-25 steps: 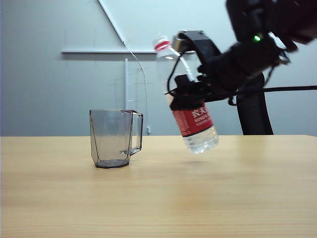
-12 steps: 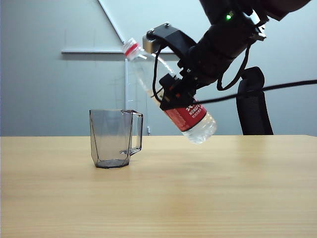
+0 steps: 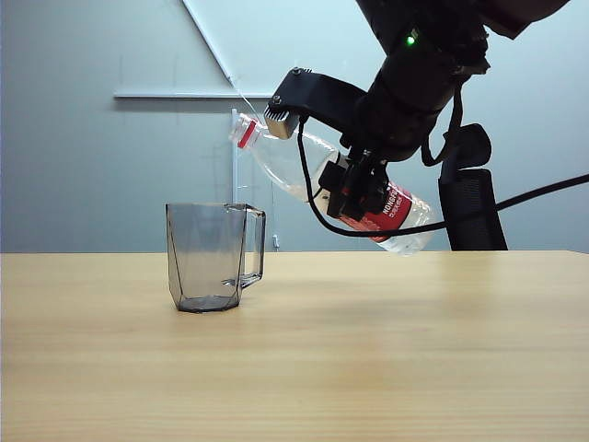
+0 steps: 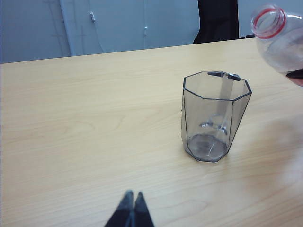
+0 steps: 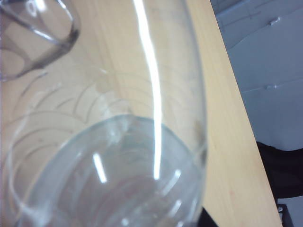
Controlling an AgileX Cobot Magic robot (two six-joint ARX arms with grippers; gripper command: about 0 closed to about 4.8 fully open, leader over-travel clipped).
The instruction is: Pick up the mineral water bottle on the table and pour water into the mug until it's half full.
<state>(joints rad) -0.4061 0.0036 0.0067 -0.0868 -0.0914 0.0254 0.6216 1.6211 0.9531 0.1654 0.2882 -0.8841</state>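
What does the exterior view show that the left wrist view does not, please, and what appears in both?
Only the exterior view shows the right end effector gripping the tilted mineral water bottle at its red label, well above the table, with a dark chair behind.

Only the left wrist view shows the left end effector with its tips together low over the table, the bottle's uncapped mouth, and the inside of the mug, which looks empty.

Both show the mug upright on the table and the bottle's red neck ring.

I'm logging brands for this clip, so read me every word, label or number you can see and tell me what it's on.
"NONGFU": white letters, partly hidden, on the red label of the mineral water bottle held tilted in the right hand.
Smaller print under it: too blurred to read.
Mug, table: no text.
Wrist views: no text.
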